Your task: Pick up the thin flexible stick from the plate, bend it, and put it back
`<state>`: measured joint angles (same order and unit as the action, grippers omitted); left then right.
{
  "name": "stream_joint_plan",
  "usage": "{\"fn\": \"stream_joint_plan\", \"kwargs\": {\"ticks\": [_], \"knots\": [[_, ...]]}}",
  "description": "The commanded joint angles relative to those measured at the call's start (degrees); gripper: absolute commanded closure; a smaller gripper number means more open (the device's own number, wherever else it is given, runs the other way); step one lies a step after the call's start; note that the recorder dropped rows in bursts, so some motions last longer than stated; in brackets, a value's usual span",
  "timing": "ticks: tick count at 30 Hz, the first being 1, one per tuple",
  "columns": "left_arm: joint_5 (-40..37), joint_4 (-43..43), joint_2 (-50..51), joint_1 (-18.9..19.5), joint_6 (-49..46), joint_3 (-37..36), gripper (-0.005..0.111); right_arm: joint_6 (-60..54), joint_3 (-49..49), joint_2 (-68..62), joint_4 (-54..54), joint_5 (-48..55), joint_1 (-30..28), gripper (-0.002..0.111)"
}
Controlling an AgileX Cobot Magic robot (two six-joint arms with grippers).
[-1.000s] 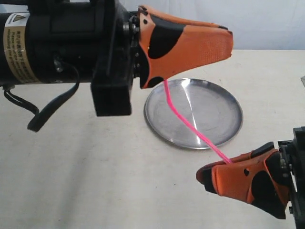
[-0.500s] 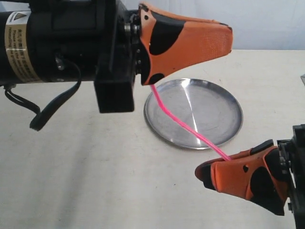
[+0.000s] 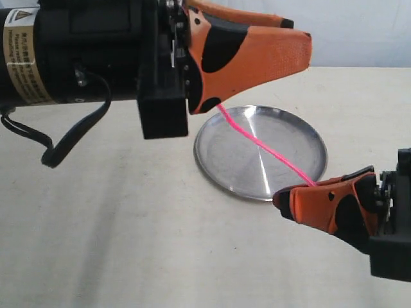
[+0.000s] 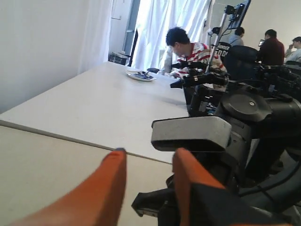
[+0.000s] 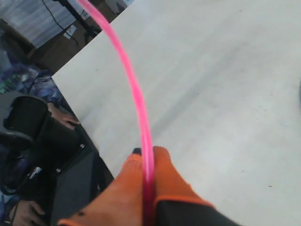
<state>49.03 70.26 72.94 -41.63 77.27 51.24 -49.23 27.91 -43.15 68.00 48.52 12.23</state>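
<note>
Pinches one end of the thin bright pink flexible stick [image 3: 270,149] between the tight-clenched fingers of the orange-and-black right gripper [image 3: 280,197], just outside the round shiny stainless-steel plate [image 3: 215,170], off its camera-side right rim and high over the pale tabletop [image 3: 128,224]. Seen close from the right wrist: clamped right at the fingertips, with the rod rising out of them in a smooth curve. Carries the stick clear of the plate, slanting up across the steel toward the far-left rim, where its upper end vanishes under the lower edge of the big orange-and-black left gripper [image 3: 297,35] hovering above that rim. Shows, from the left wrist, both left fingers standing well apart with nothing visible between the tips, so released rather than gripping; cannot tell whether the hidden stick end touches either pad. Probably held this way, one end at each side of the plate, so that drawing the ends together bows the rod over the dish. Judged near the close of the bending step, with the return to the plate not yet done. Calls for lowering the right end inside the rim before unclenching. Worth watching for a springy flick sending the stick off the plate.
</note>
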Motion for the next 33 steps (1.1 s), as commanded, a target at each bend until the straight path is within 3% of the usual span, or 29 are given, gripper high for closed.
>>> {"fn": "stream_joint_plan", "kwargs": {"ticks": [1, 4, 9, 16, 22, 26, 30, 33], "knots": [[-10.05, 0.23, -1.65, -0.2, 3.8, 0.27, 0.047, 2.73, -0.17, 1.63, -2.17, -2.9, -0.16, 0.109], [-16.89, 6.22, -1.79, -0.2, 7.46, 0.27, 0.044, 2.96, -0.17, 2.91, -2.17, -4.03, -0.16, 0.109], [-17.82, 12.99, -1.79, -0.2, 14.14, 0.27, 0.044, 4.32, -0.17, 4.58, -2.42, -5.68, -0.16, 0.109], [-15.66, 10.33, -1.79, -0.2, 16.83, 0.27, 0.044, 4.48, -0.17, 5.11, -2.42, -6.04, -0.16, 0.109], [-13.83, 1.09, -1.26, -0.2, 16.73, 0.27, 0.046, 1.22, -0.17, 5.11, 2.93, -5.44, -0.16, 0.109], [-9.35, 0.25, 0.23, -0.2, 16.73, 0.27, 0.064, -2.02, -0.17, 5.11, 7.84, -4.47, -0.16, 0.109], [-5.83, -1.26, 1.79, -0.2, 16.6, 0.27, 0.102, -2.47, -0.17, 4.87, 9.13, -1.62, -0.16, 0.109], [-5.55, -2.15, 1.79, -0.2, 11.73, 0.27, 0.106, -2.47, -0.17, 4.65, 10.0, 5.04, -0.16, 0.109]]}}
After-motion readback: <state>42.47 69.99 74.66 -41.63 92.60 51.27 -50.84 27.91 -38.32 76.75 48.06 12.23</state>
